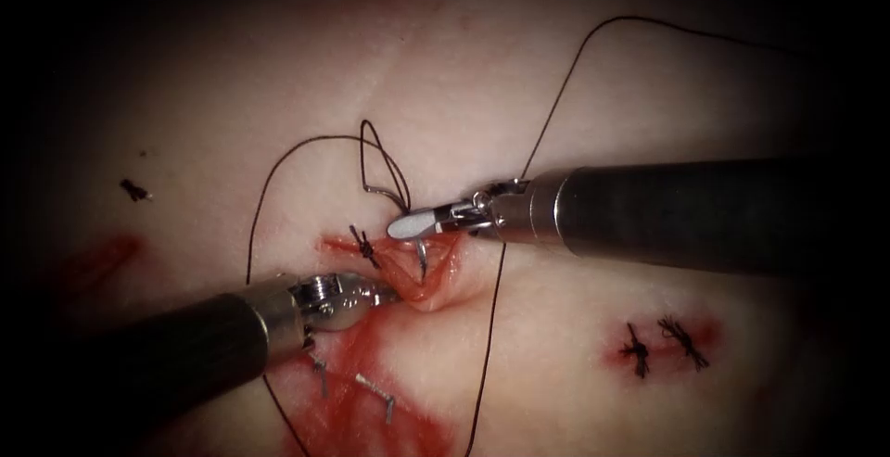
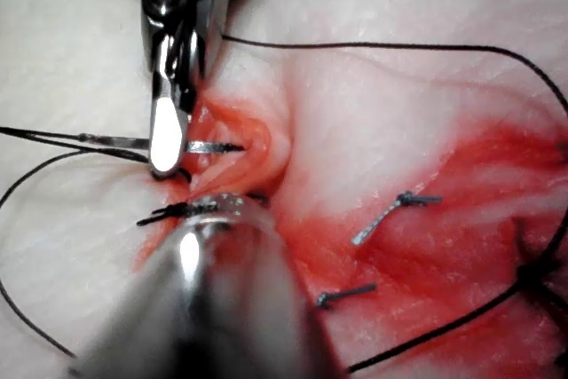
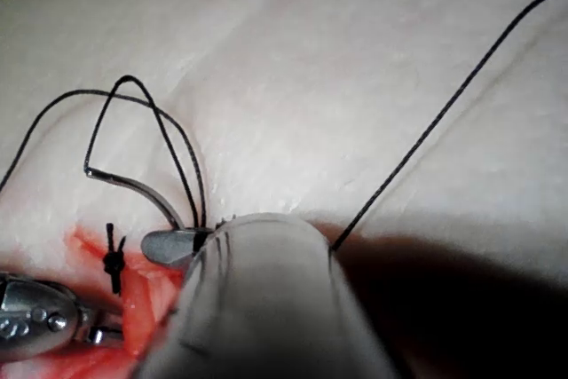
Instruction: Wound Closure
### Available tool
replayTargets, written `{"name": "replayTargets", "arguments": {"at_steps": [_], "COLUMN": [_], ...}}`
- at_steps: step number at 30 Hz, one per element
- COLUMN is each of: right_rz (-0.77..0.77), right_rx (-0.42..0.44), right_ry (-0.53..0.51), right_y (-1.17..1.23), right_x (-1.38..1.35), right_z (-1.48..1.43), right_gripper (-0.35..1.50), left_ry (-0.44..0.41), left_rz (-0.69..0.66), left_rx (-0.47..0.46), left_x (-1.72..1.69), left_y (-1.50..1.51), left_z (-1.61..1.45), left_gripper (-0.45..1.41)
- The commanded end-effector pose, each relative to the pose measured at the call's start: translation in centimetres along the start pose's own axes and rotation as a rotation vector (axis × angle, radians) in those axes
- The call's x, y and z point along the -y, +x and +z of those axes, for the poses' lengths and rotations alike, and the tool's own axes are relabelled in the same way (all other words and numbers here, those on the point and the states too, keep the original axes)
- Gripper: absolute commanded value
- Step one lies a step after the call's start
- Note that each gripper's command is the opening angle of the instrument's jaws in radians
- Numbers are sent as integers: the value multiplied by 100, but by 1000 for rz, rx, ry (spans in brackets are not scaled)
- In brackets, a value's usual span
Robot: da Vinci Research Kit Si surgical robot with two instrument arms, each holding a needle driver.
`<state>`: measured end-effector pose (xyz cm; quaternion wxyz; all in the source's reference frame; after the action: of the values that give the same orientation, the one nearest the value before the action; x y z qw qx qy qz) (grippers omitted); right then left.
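My right end effector is clamped on the needle at about the middle of its curve, jaws closed flat across it. My left end effector looks closed on the near lip of the cut, and the tissue puckers up into a fold at its tip. The needle sits just right of the tied stitch. Its blunt end, where the thread joins, is raised above and left of my right jaws. Its pointed end drops below them into the open cut, where I judge it to be touching or just inside the raised fold; I cannot tell how deep it sits. In the endoscope view its long axis runs from upper left down to lower right, across the line of the cut, with the point aimed down toward my left end effector. To handle this well, I judge that my right wrist should turn the needle along its own curve rather than push it straight. The grip should be firm enough that the needle does not swivel. My left hold should be gentle, lifting the lip just enough to present it squarely. The thread loops loosely over the tissue on both sides, and red fluid pools below the cut.
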<state>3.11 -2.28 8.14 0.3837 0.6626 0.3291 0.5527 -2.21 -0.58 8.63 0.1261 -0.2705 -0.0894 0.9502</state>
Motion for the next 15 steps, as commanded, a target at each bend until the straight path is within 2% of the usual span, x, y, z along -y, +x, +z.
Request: {"name": "replayTargets", "arguments": {"at_steps": [1, 9, 15], "right_rz": [32, 168, 185], "right_rx": [-7, -3, 4], "right_ry": [24, 80, 91], "right_y": [-9, -31, -51], "right_x": [-9, -6, 6], "right_z": [8, 14, 18], "right_gripper": [-35, -35, -35], "left_ry": [-1, 4, 4], "left_rz": [1, 3, 4], "left_rx": [-2, 0, -1], "left_x": [1, -1, 1], "left_y": [1, 0, -1], "left_z": [8, 12, 12], "left_gripper": [-1, -1, -1]}}
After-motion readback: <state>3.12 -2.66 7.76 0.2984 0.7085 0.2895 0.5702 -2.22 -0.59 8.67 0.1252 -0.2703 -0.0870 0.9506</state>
